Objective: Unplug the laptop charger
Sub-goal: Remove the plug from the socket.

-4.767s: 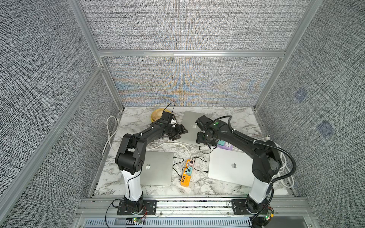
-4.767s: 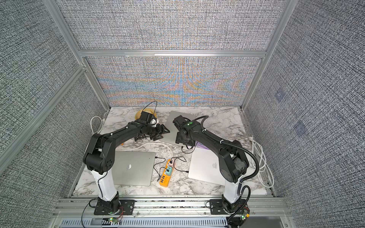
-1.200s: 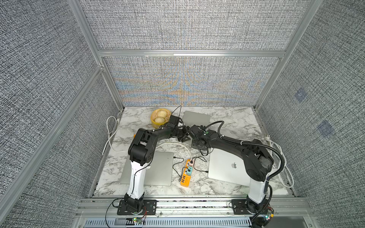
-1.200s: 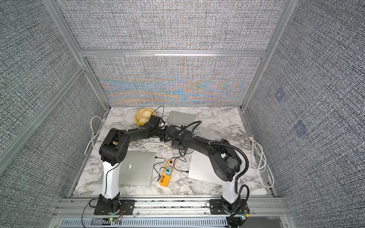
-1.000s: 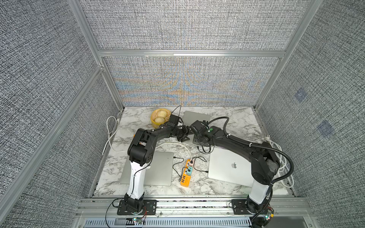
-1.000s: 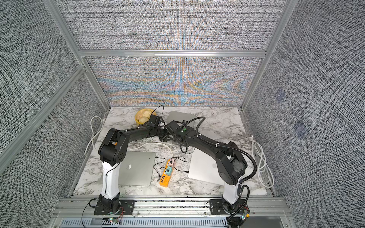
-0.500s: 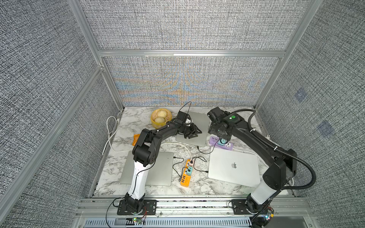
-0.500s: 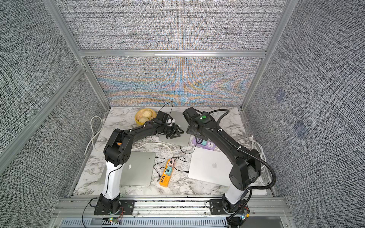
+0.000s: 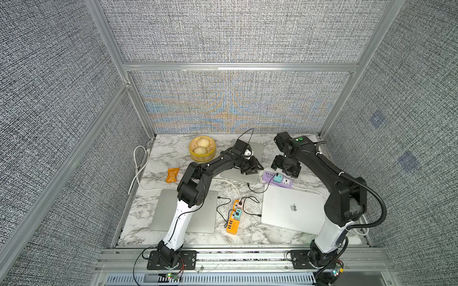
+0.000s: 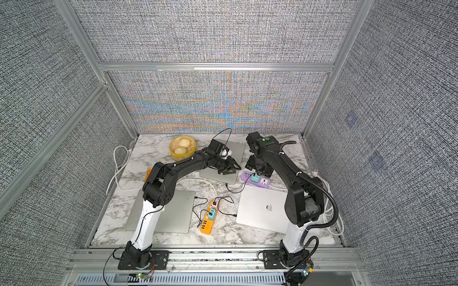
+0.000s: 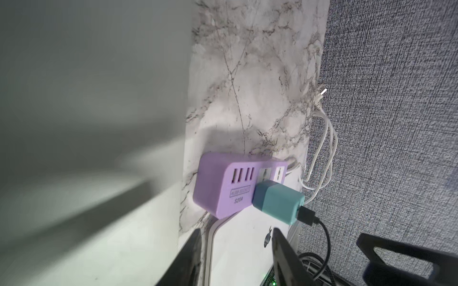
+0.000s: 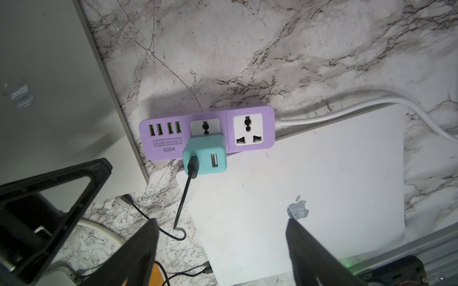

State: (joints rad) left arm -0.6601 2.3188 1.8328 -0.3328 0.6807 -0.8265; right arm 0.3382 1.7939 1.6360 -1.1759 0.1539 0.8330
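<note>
Since about a second back, right gripper (image 12: 221,222) is being swung off the far laptop (image 9: 257,152) and is now being hung over the purple power strip (image 12: 148,146). Left gripper (image 9: 252,169) is being shifted along to that laptop's near right corner. Right fingers (image 12: 138,252) are being held wide apart, nothing between; left fingers (image 11: 285,257) are being held partly apart, nothing between either. Teal charger (image 12: 205,156) is sitting plugged into the strip's socket next to the USB ports, right of centre on the table (image 9: 168,148), just below and ahead of the right fingertips, nearer one finger than the other. Strip's long axis is running roughly along the line between the right fingers, so a closing would be squeezing the block along the strip's length; the pull is judged to be straight up out of the socket. Right arm is judged nearer and better lined up; left gripper is being pointed at the strip from just beside it. Black cable (image 12: 182,198) is trailing from the charger toward the far laptop's corner; whether its other end is seated cannot be told. Being counted: three laptops (far laptop, logo laptop (image 9: 293,208), left laptop (image 9: 163,210)), two strips (purple, orange power strip (image 9: 232,224)), three chargers (teal on purple; teal block (image 9: 238,213) and pink block (image 9: 239,204) on orange), one steamer basket (image 9: 202,158) with two buns (image 9: 202,142), one snack packet (image 9: 172,174).
</note>
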